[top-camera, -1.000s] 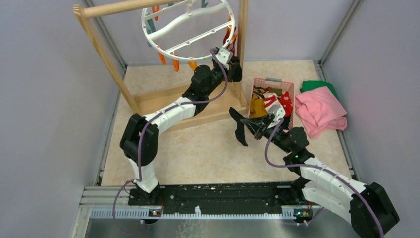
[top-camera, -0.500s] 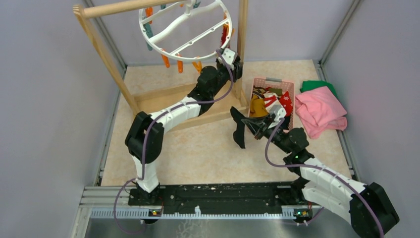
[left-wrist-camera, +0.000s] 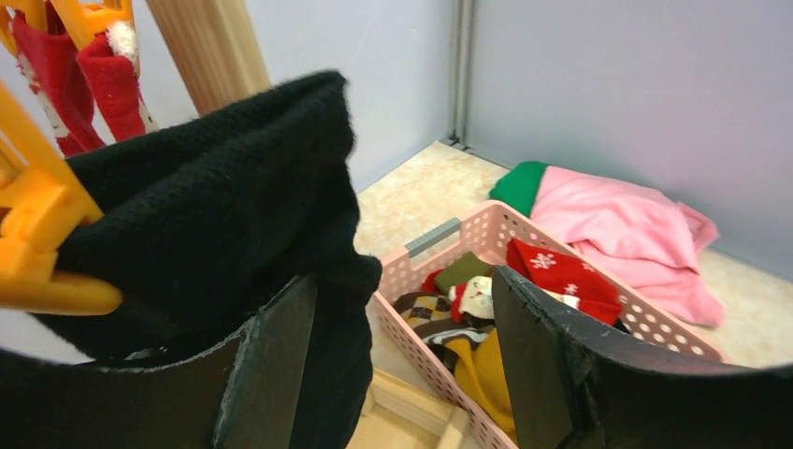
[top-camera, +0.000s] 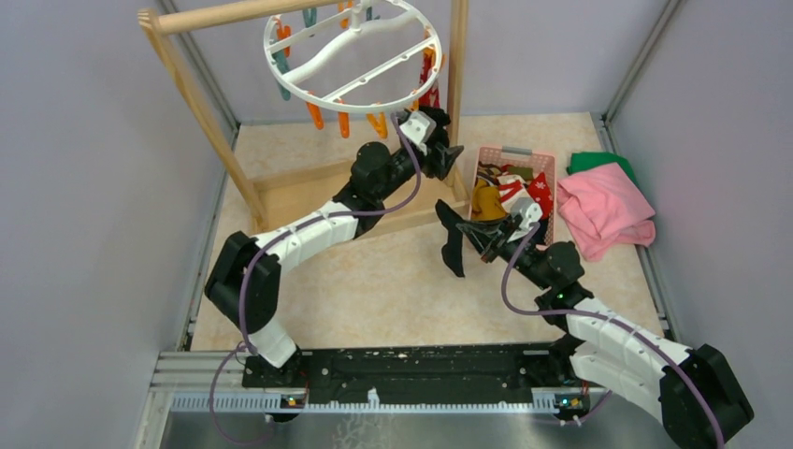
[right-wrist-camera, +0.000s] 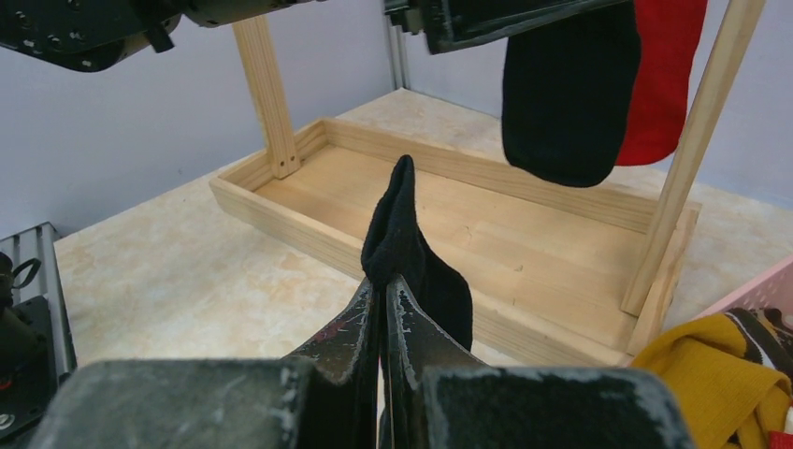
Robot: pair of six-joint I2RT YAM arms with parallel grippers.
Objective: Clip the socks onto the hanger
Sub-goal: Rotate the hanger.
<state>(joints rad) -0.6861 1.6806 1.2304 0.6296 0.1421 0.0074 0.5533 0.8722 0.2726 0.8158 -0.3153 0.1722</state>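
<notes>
The white ring hanger [top-camera: 355, 51] hangs from the wooden rack, with orange and teal clips under its rim. In the left wrist view an orange clip [left-wrist-camera: 37, 248] holds a black sock [left-wrist-camera: 215, 196], and red socks [left-wrist-camera: 84, 79] hang behind it. My left gripper [left-wrist-camera: 404, 327] is open, the sock's lower end hanging loose beside its left finger. In the top view it [top-camera: 452, 152] sits just below the ring's right side. My right gripper [right-wrist-camera: 383, 285] is shut on a second black sock [right-wrist-camera: 411, 238], held above the floor [top-camera: 454, 245].
A pink basket [top-camera: 547, 168] with more socks, yellow and red-white among them, stands right of the rack. Pink cloth [top-camera: 603, 210] and green cloth [top-camera: 598, 161] lie further right. The wooden rack's tray base [top-camera: 299, 192] and posts [top-camera: 201, 103] surround the hanger.
My left gripper has opened, letting go of the clipped black sock, and dropped back from the ring. The hanger has swung a little. My right arm has not moved.
</notes>
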